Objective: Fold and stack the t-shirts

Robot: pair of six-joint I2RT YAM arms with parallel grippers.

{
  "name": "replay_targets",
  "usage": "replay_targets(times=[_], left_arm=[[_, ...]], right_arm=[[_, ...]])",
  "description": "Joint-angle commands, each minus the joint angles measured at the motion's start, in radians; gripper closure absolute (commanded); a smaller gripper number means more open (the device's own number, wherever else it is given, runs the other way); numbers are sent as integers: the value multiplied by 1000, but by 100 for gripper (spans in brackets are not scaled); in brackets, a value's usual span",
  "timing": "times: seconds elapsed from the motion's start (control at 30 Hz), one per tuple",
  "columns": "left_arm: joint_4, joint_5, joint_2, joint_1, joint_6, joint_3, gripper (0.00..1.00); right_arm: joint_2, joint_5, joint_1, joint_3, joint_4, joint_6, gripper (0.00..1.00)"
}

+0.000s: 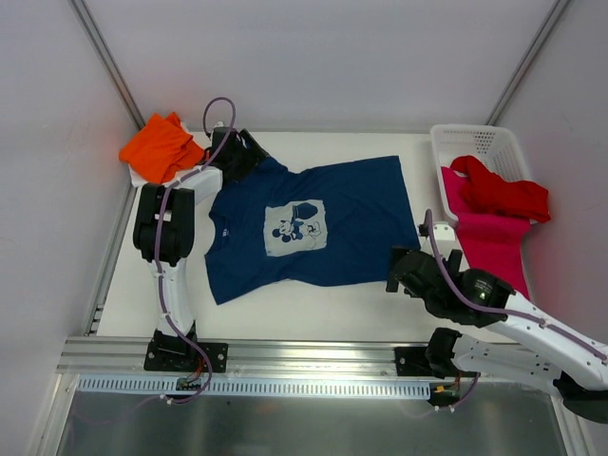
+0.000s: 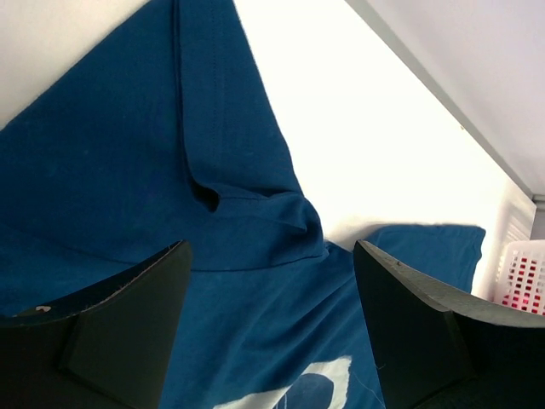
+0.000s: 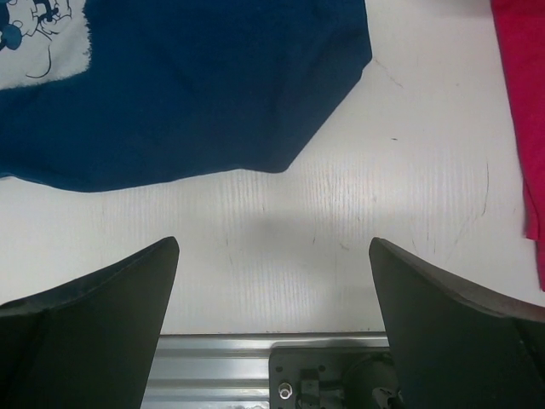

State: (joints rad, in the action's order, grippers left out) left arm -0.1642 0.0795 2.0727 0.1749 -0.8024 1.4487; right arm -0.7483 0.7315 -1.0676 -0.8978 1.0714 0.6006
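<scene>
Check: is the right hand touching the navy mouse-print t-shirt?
Apart. The right wrist view shows the open right hand short of the navy mouse-print t-shirt, with a strip of bare white table between its fingers and the shirt's hem.

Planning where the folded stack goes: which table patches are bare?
Bare: the strip between navy tee and front rail; the far strip from orange tee to basket. Crowded: right side, where pink tee and red tee spill from the basket, right tool nearby.
</scene>
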Motion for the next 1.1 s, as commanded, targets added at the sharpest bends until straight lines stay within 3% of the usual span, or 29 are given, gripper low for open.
replay_targets(times=[0.0, 0.23, 0.77, 0.87, 1.07], left_arm=[[-8, -23, 26, -5, -49, 35, 23], [-23, -21, 81, -5, -138, 41, 25], [-11, -21, 222, -6, -150, 211, 32], [-12, -32, 222, -5, -149, 214, 37], [-12, -32, 231, -5, -142, 220, 72]], right_arm=[[29, 34, -6, 10, 48, 42, 1], [50, 49, -6, 25, 81, 71, 1], [37, 72, -6, 37, 90, 67, 0], [24, 81, -5, 33, 90, 62, 1], [6, 91, -6, 37, 90, 57, 1]])
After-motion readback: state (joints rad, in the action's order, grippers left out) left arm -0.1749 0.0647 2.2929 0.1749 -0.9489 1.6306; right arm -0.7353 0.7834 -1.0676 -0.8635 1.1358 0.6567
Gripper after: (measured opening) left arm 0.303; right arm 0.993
